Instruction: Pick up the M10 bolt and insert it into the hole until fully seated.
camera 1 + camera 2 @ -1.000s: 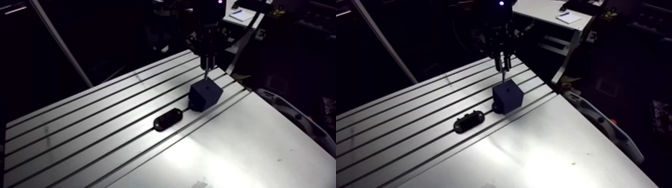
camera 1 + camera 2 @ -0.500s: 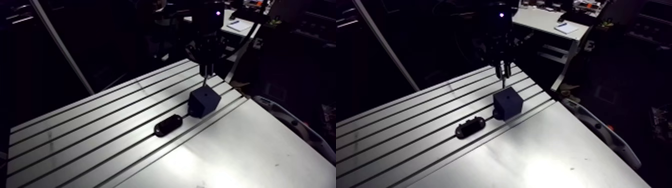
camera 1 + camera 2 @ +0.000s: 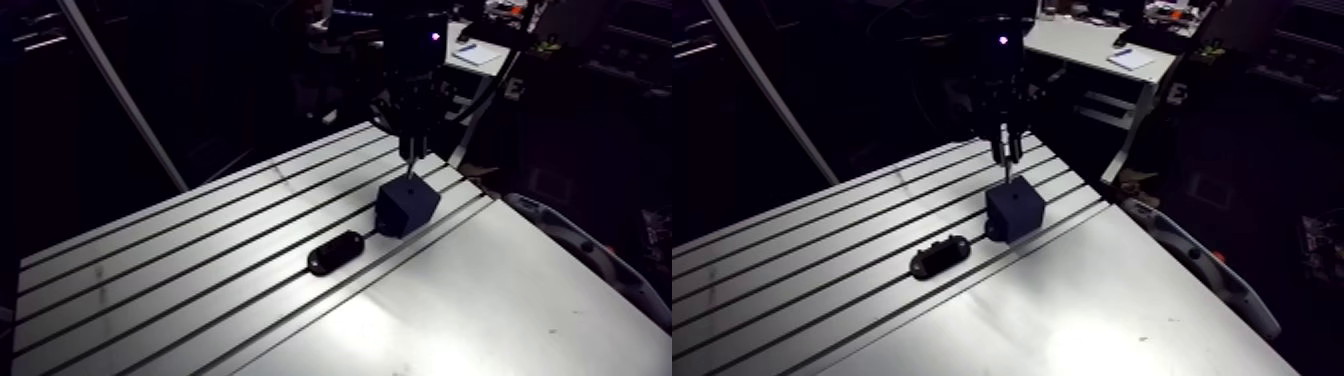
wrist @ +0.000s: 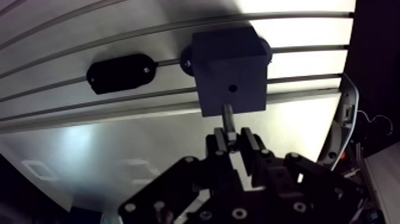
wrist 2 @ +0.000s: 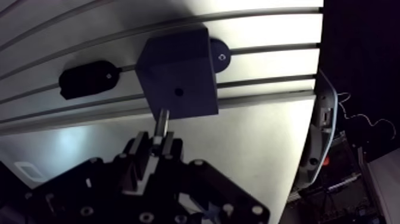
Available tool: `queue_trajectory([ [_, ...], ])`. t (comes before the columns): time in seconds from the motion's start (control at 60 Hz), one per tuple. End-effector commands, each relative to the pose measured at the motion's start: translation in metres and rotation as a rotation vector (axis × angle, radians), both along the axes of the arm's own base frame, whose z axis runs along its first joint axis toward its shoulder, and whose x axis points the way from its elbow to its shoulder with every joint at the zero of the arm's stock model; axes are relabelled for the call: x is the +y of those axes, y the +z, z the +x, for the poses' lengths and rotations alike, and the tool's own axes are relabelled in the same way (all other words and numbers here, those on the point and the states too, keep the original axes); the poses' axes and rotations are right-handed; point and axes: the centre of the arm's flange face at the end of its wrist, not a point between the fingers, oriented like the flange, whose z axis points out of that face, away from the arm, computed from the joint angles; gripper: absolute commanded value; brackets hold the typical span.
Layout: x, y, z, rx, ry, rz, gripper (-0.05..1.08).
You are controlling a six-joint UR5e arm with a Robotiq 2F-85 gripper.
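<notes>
Arm view: the gripper (image 3: 411,148) hangs over the dark block (image 3: 406,208) near the far corner of the table (image 3: 520,300), with the M10 bolt (image 3: 410,166) pointing down at the block's top. Wrist view: the fingers (image 4: 248,140) pinch the bolt's head end, shank free, tip just short of the hole (image 4: 232,88). It's probably stiff, slick metal, so gripping near the head looks right.

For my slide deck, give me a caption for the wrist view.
Gripper holding a bolt over the hole in a dark block on the slotted table.

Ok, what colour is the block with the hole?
The block is plain dark blue, clearest in the wrist view.
</notes>
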Motion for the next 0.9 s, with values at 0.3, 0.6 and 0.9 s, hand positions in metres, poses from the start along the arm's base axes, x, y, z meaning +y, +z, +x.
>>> queue_trajectory([
  [0.3, 0.001, -0.002, 0.003, 0.015, -0.015, 0.022, 1.08],
  [0.6, 0.004, -0.003, 0.01, 0.029, -0.044, 0.038, 1.08],
  [0.9, 0.002, -0.011, 0.012, 0.014, -0.044, 0.022, 1.08],
])
